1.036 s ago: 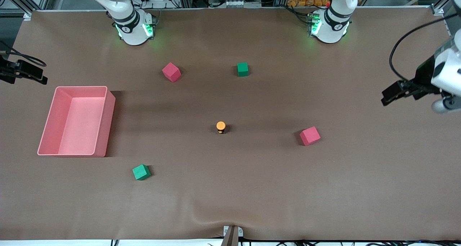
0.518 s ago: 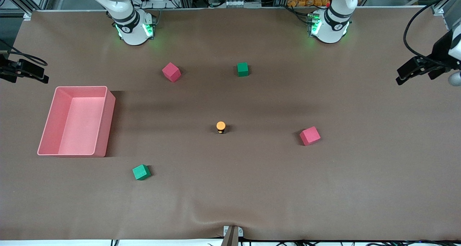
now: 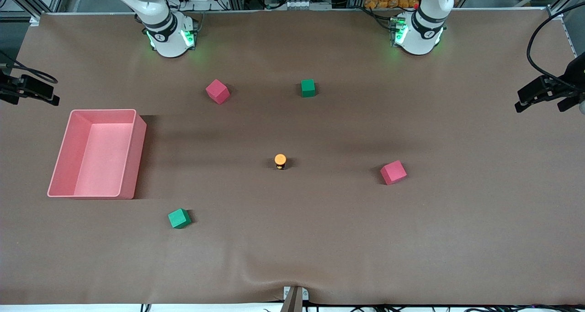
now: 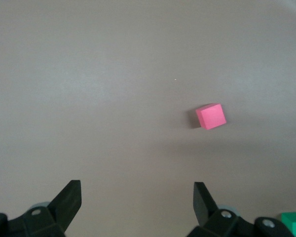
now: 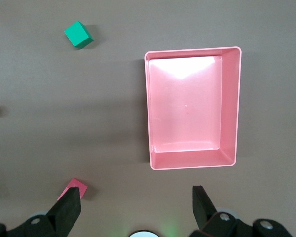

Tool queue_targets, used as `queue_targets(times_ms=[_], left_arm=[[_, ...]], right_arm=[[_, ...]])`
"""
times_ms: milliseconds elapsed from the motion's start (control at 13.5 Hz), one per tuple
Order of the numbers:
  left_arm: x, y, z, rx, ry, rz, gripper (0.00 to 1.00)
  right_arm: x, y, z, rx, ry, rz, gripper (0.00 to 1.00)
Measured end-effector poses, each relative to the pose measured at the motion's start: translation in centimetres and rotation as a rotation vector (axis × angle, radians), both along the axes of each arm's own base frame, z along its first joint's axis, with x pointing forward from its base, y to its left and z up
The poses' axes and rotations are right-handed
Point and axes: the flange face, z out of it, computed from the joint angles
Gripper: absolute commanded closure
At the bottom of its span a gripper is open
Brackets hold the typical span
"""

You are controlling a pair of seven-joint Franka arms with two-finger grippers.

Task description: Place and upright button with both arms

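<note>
The button (image 3: 280,161) stands upright near the middle of the table, orange cap on top of its black body, and nothing touches it. My left gripper (image 3: 523,101) hangs open over the left arm's end of the table, far from the button. In the left wrist view the left gripper (image 4: 136,197) has only bare table between its fingers. My right gripper (image 3: 54,95) hangs open over the right arm's end of the table, by the pink bin. The right gripper (image 5: 136,203) holds nothing in its wrist view. Neither wrist view clearly shows the button.
A pink bin (image 3: 132,156) lies at the right arm's end, its rim (image 5: 232,108) plain in the right wrist view. Two pink cubes (image 3: 217,91) (image 3: 393,172) and two green cubes (image 3: 308,87) (image 3: 179,218) are scattered around the button. The brown cloth is rippled at the front edge (image 3: 292,280).
The left arm has drawn back toward its end of the table and toward the bases' side, almost leaving the front view. The right gripper has barely shifted. The button has not moved.
</note>
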Motion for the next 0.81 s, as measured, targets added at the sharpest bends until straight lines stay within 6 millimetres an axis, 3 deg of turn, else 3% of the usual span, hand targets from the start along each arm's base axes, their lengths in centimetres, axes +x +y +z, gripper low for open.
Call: queue_targets(times_ms=[814], left_arm=[[0.0, -1.6, 0.3, -0.006, -0.003, 0.021, 0.00]], right_arm=[[0.0, -1.0, 0.1, 0.055, -0.012, -0.033, 0.00]])
